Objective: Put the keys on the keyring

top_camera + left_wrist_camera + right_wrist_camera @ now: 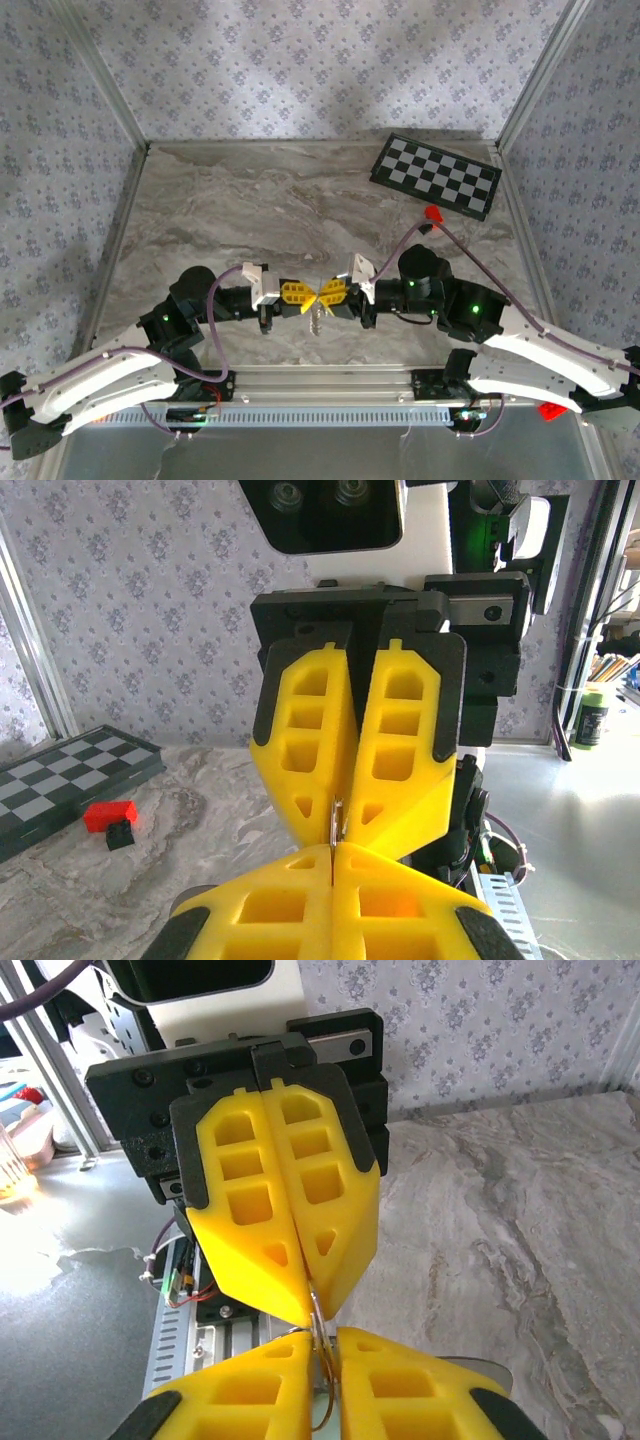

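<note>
Top external: the left gripper [306, 296] and right gripper [327, 294] are facing tip to tip above the table [250, 210], the right still closing and only the left pinching the keyring [317, 318], which is dangling between them.

Bare tabletop [250, 200] lies open across the left and centre. A checkerboard [437, 176] and red block [433, 213] crowd the far-right corner.

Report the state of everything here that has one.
left gripper: shut on the keyring
right gripper: slightly open, closing on the keyring
keyring: pinched between the left gripper's tips, the rest hanging down
chessboard: closed, lying flat
</note>
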You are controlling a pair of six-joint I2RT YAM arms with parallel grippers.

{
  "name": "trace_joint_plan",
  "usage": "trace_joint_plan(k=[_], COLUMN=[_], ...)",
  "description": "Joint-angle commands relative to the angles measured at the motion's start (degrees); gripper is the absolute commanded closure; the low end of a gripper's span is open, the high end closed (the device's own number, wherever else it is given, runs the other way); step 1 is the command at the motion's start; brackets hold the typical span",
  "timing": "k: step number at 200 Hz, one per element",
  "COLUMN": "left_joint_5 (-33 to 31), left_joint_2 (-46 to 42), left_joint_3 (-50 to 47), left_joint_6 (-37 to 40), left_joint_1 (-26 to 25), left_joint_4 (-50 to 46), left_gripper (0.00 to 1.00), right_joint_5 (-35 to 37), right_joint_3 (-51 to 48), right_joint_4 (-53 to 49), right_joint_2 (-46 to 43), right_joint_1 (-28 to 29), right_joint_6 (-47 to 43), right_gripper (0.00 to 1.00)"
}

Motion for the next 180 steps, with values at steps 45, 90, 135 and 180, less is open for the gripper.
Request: trace_joint_plan(k=[45, 90, 135, 180], left_joint_5=[0.35, -3.48, -8.07, -4.99], left_joint_2=[-0.45, 0.96, 0.61, 1.98], left_joint_3=[0.72, 6.60, 10.95, 11.84], left_joint_6=[0.26, 3.74, 6.15, 6.10], left_joint_1=[-0.25, -0.81, -2.78, -3.46], left_joint_4=[1.91, -12.88, -23.10, -23.18], left_gripper=[1.00, 0.65, 0.61, 0.61], right_joint_5=[-1.89, 1.79, 6.61, 14.18], right_joint_3=[-0.36, 4.93, 15.60, 24.31], right_joint_4=[1.98, -9.38, -29.09, -38.27], right_joint_2=[0.07, -0.63, 5.21, 11.78], right_joint_1=[-0.16, 1.08, 4.13, 6.49], right_joint_6=[0.47, -4.72, -14.63, -19.32], right_gripper=[1.00, 1.00, 1.00, 1.00])
